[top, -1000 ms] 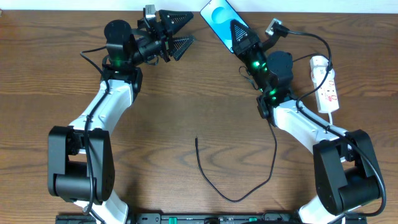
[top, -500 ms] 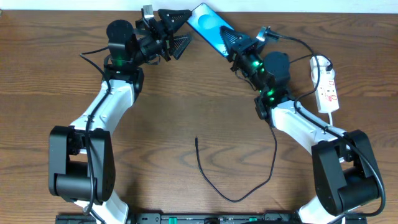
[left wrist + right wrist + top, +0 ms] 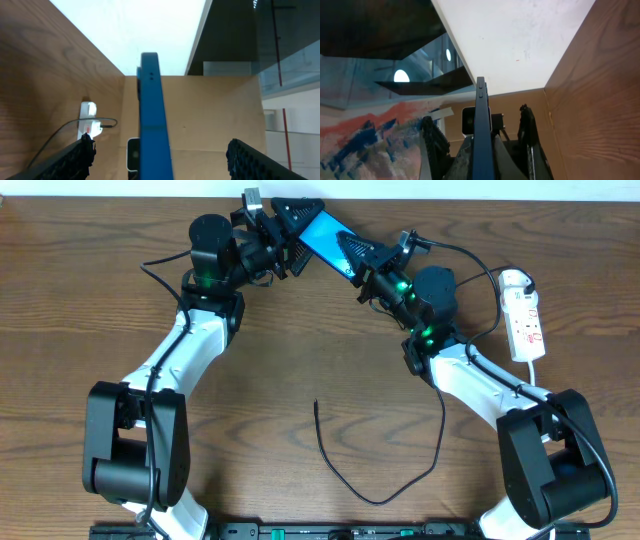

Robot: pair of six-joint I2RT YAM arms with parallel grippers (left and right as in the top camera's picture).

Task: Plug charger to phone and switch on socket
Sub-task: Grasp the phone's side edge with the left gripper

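Blue phone (image 3: pixel 322 230), clamped edge-on in the right gripper (image 3: pixel 350 252), sits between the 2 wide-spread jaws of the left gripper (image 3: pixel 298 228) (touching neither); the charger (image 3: pixel 378 502) lies loose on the table (image 3: pixel 80 300).

Brown wood-grain table (image 3: pixel 300 330), grain running left to right, fills the overhead frame.

Long thin black cable (image 3: pixel 380 502) lies loose on it, lower centre. Its small plug tip (image 3: pixel 315 404) points up-frame; the line drops into a wide U, then climbs right of centre.

Narrow white plastic power strip (image 3: pixel 524 315) with red markings lies flat near the right edge, rounded end up-frame. Its white cord (image 3: pixel 537 370) trails down-frame, probably resting on the wood, and is soon lost from view.
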